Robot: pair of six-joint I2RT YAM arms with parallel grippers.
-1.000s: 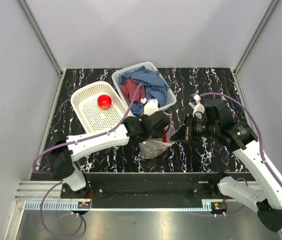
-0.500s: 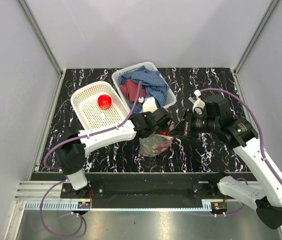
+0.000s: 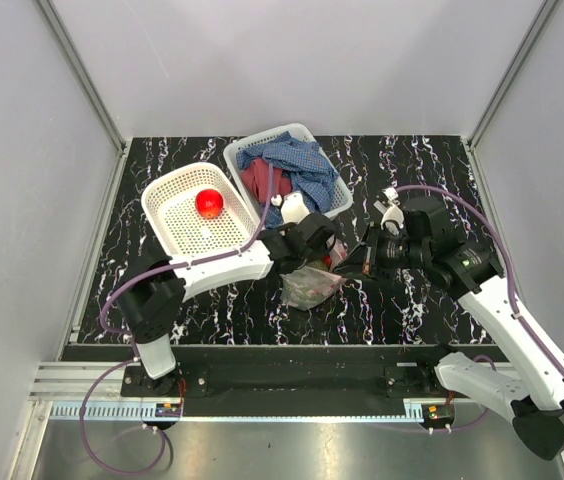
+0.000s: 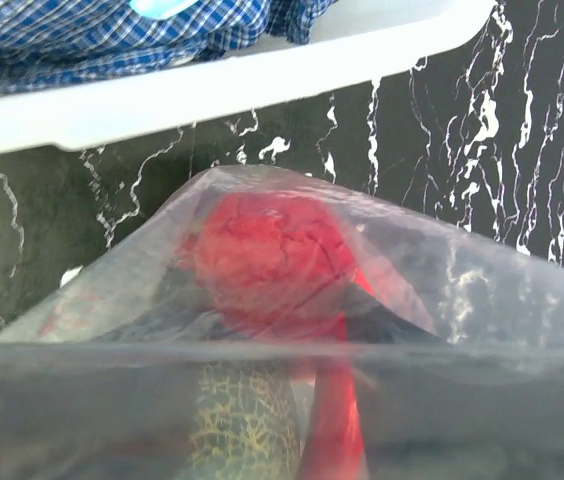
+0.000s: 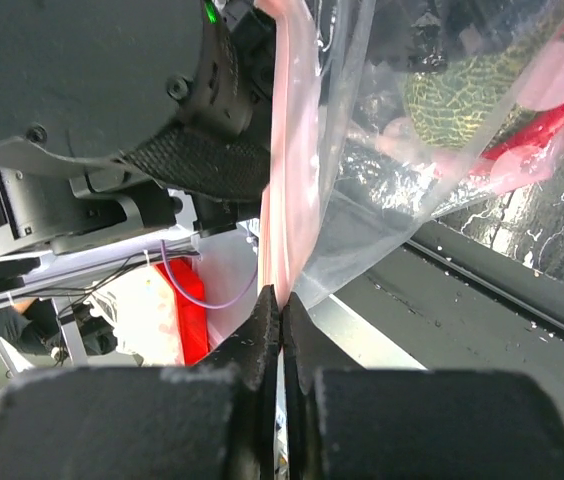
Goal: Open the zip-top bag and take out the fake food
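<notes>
Basket rim (image 4: 262, 85) just behind bag (image 4: 262, 300)

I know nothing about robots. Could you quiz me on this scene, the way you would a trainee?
1. How many red fruits lie in the white basket that holds no cloths?
2. True or false: the zip-top bag is already empty.
3. The right gripper pinches between its fingers: A) a cloth B) the bag's pink edge C) a basket rim.
Key: 1 one; 2 false, fake food shows inside; 3 B.
</notes>
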